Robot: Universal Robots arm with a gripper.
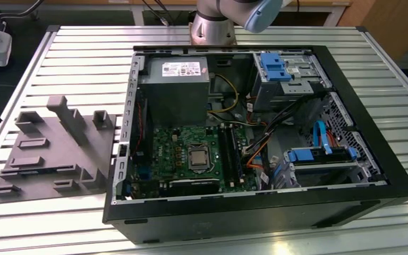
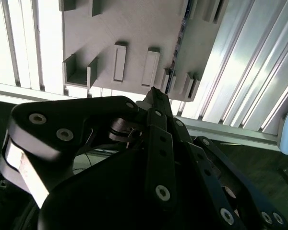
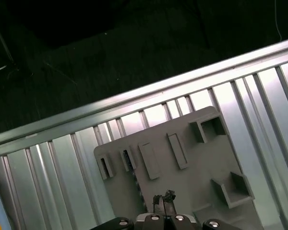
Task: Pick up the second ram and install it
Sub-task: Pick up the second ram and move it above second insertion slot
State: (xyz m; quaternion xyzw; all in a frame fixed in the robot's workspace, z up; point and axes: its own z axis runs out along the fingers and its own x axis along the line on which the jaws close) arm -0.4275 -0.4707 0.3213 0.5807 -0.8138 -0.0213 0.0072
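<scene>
Misalignment is the likeliest trouble: the tool (image 3: 164,197), fingertips drawn close together and empty, hangs above the grey fixture plate (image 2: 129,28) where the second ram (image 2: 182,28) seems to stand on edge, so a narrow, off-line descent could strike or tip it.

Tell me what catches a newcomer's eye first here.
The open computer case dominates the exterior view, its green motherboard laid bare. A grey fixture plate lies on the slatted table at that view's left. In the first wrist view the gripper hangs above that plate.
</scene>
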